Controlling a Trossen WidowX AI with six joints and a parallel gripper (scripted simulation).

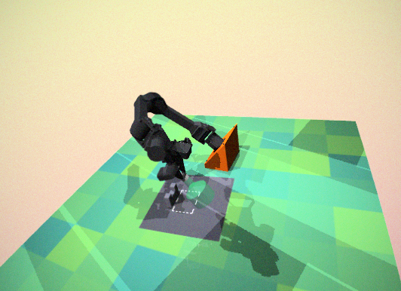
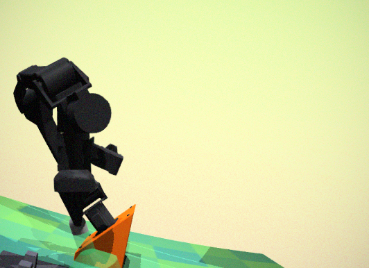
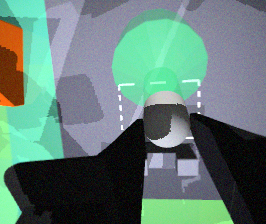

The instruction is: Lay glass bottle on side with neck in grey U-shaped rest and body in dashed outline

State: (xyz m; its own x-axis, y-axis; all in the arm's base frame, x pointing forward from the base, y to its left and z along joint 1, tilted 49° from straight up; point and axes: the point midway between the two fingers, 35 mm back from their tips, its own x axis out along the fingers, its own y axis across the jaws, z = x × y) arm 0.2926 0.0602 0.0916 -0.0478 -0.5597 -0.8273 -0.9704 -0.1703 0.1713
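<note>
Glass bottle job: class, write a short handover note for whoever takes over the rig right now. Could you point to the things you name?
Gripper (image 1: 185,176) (image 2: 79,225) (image 3: 166,122): shut on the glass bottle (image 1: 197,188) (image 2: 97,258) (image 3: 159,45) at its pale top end.
Bottle: body below the gripper, not lying on its side; exact lean unclear.
Grey rest (image 1: 172,197) (image 2: 32,257) (image 3: 188,167): nothing lies in it.
Dashed outline (image 1: 183,212) (image 3: 191,81): marked beside the rest.
Done: bottle gripped.
Left: lay it down, neck in the rest, body inside the outline, then let go. Probably best done slowly; it is glass.
</note>
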